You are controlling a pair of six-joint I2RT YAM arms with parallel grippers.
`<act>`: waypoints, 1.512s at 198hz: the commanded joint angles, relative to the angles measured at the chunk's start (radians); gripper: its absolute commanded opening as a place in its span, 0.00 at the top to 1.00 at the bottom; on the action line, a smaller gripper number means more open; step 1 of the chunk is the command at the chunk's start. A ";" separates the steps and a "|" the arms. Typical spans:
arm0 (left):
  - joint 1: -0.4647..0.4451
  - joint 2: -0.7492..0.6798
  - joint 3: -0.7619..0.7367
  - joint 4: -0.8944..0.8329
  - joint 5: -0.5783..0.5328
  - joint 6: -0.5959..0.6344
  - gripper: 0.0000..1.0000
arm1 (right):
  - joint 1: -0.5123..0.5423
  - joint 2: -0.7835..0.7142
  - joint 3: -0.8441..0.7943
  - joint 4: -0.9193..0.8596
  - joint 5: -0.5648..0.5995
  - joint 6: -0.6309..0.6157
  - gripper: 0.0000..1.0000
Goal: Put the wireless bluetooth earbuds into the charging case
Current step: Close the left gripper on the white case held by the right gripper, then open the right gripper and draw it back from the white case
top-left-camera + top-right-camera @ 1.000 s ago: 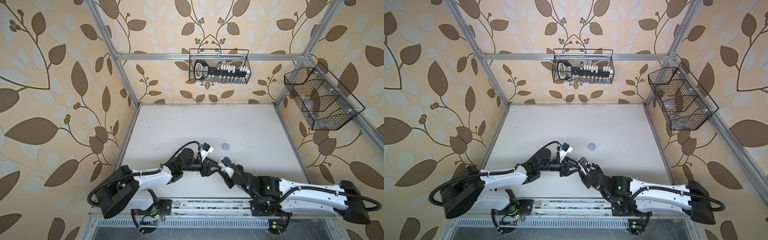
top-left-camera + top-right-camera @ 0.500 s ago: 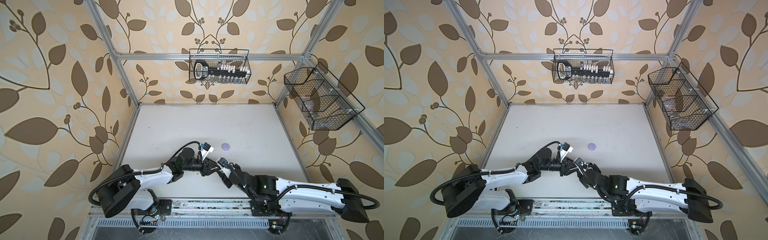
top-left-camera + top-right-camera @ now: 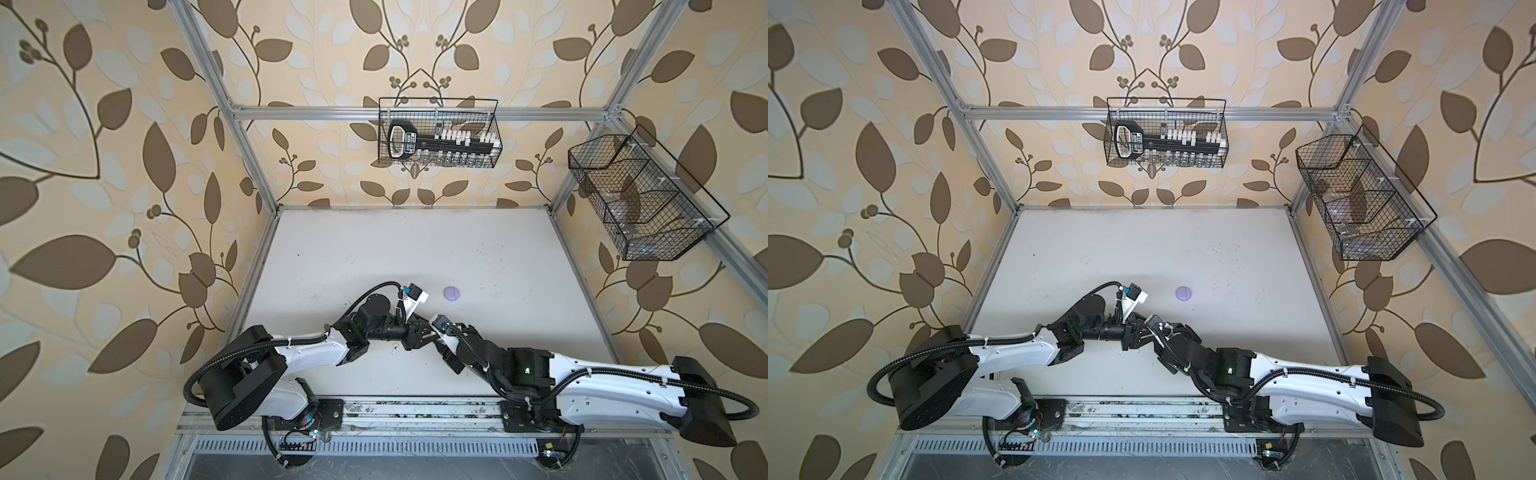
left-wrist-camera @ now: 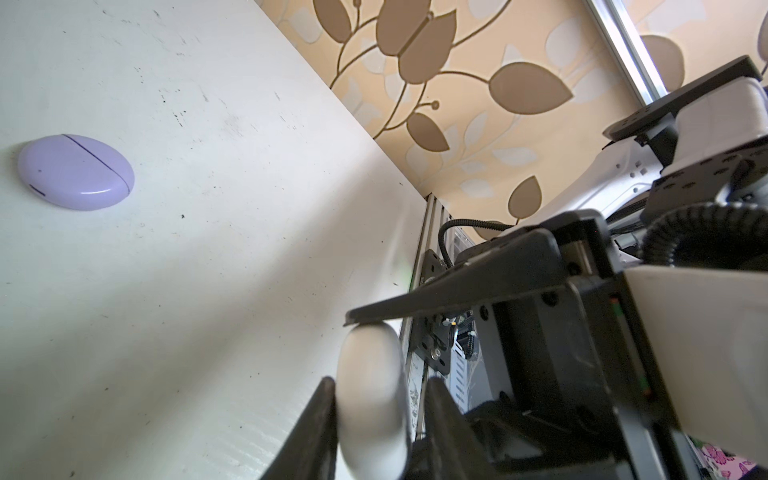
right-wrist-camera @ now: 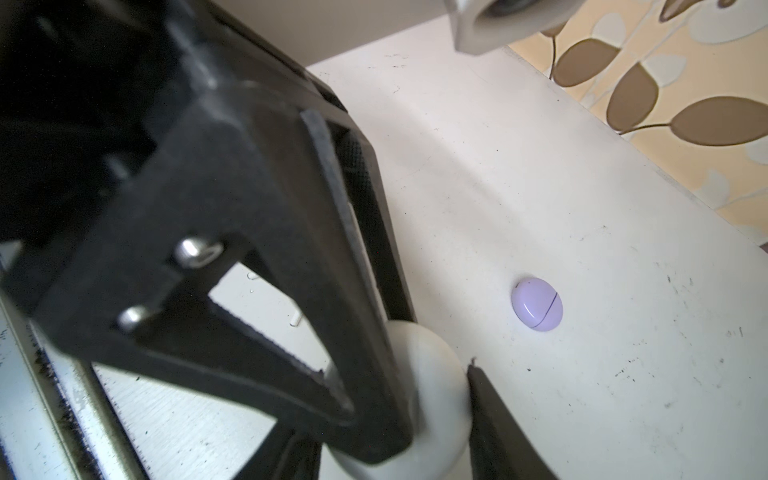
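Left wrist view: left pincer (image 4: 376, 384) pinches the white case (image 4: 370, 419) flatwise; right pincer (image 5: 432, 395) apparently clamps its long axis.

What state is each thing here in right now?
Lilac case: closed, flat on table.
White case: on edge between both arms' fingers, seemingly closed.
Right fingers: clamped on white case.
Left fingers: astride white case, grip unclear.
White earbud: loose on table.

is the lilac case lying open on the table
No, the lilac case lies shut on the table, only a thin seam line crossing it.
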 commanded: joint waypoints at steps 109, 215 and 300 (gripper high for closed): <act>-0.028 -0.032 -0.003 0.049 0.087 0.081 0.96 | -0.023 -0.068 -0.006 0.067 0.065 0.054 0.43; -0.025 -0.025 -0.037 0.016 -0.021 0.244 0.98 | 0.025 -0.551 -0.134 -0.196 0.100 0.414 0.28; -0.025 0.015 -0.073 0.100 -0.040 0.284 0.95 | -0.063 -0.387 -0.170 -0.133 -0.108 0.553 0.28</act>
